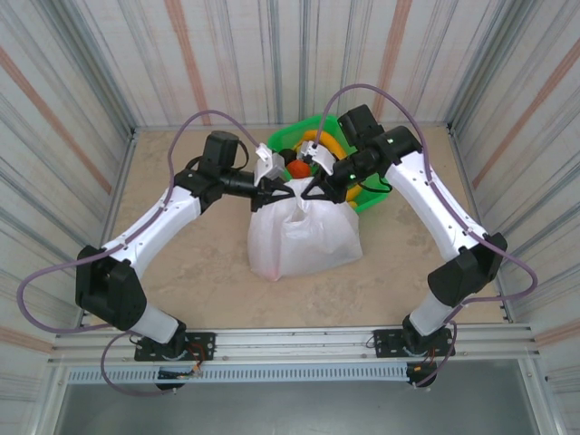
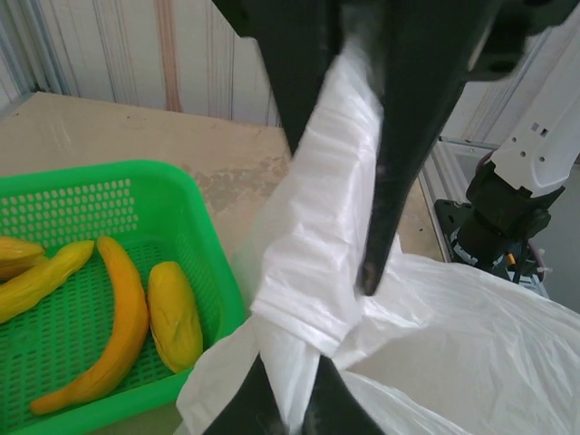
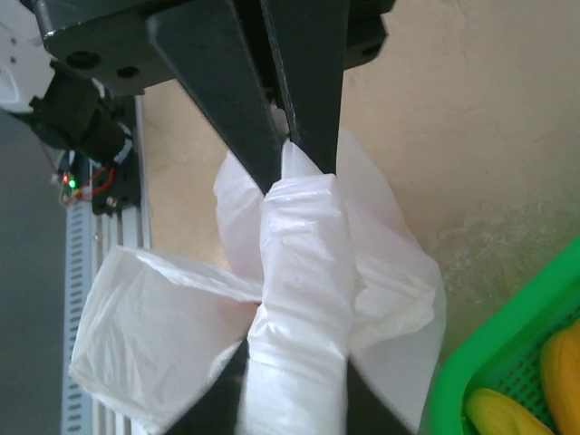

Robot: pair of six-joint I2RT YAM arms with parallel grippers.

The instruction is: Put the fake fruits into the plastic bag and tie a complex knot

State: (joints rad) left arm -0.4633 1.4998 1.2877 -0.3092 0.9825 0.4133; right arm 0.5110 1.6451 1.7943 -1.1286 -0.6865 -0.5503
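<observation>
The white plastic bag (image 1: 304,237) stands mid-table, its contents hidden by the film. Both grippers meet above its top. My left gripper (image 1: 275,189) (image 2: 294,403) is shut on one handle strip just below the knot (image 2: 304,317), a bunched wrap of film. My right gripper (image 1: 319,190) (image 3: 294,399) is shut on the other twisted handle strip, and its black fingers (image 2: 390,181) reach down in the left wrist view. Fake fruits lie in the green basket: yellow bananas (image 2: 118,326) (image 3: 503,412) and an orange-red piece (image 1: 297,169).
The green mesh basket (image 1: 367,201) (image 2: 199,236) (image 3: 494,353) sits right behind the bag, below both grippers. Corrugated walls enclose the beige table (image 1: 181,272) on three sides. The right arm's base (image 2: 498,217) and the metal rail stand at the near edge.
</observation>
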